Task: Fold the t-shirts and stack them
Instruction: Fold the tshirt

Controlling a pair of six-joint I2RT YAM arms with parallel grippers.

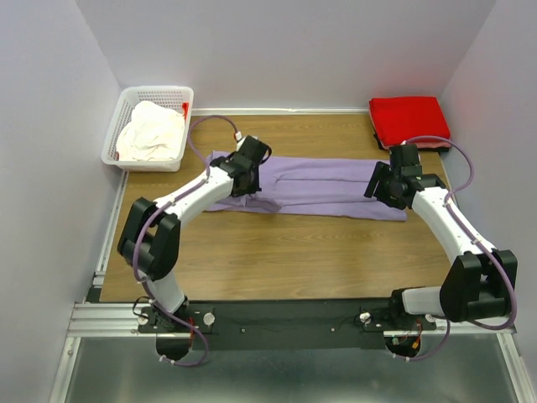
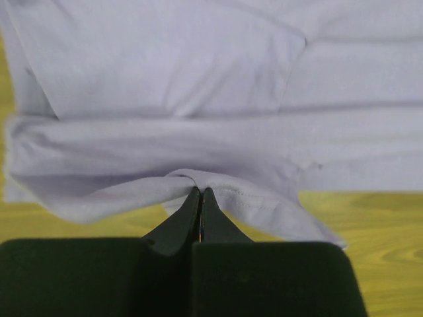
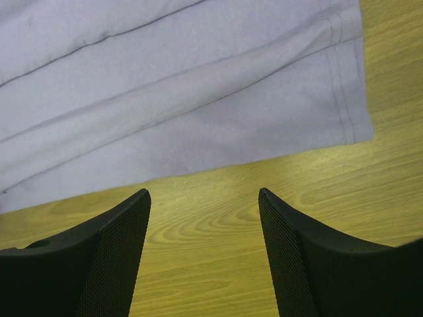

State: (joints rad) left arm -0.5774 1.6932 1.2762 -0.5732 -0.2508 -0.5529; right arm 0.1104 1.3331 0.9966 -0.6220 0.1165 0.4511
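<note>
The lavender t-shirt (image 1: 323,186) lies across the middle of the table, folded into a long strip. My left gripper (image 1: 245,178) is at its left end, shut on the near edge of the cloth; in the left wrist view the gripper (image 2: 200,191) pinches a raised fold of the lavender shirt (image 2: 198,99). My right gripper (image 1: 379,186) is open and empty at the shirt's right end; in the right wrist view the gripper (image 3: 203,193) hovers over bare wood just short of the shirt's near hem (image 3: 198,112). The red t-shirt (image 1: 409,120) lies folded at the back right. The cream-white t-shirt (image 1: 151,133) is bunched in the basket.
A white lattice basket (image 1: 126,101) stands at the back left corner. White walls close in the wooden table (image 1: 285,260) on three sides. A metal rail (image 1: 109,315) with the arm bases runs along the near edge.
</note>
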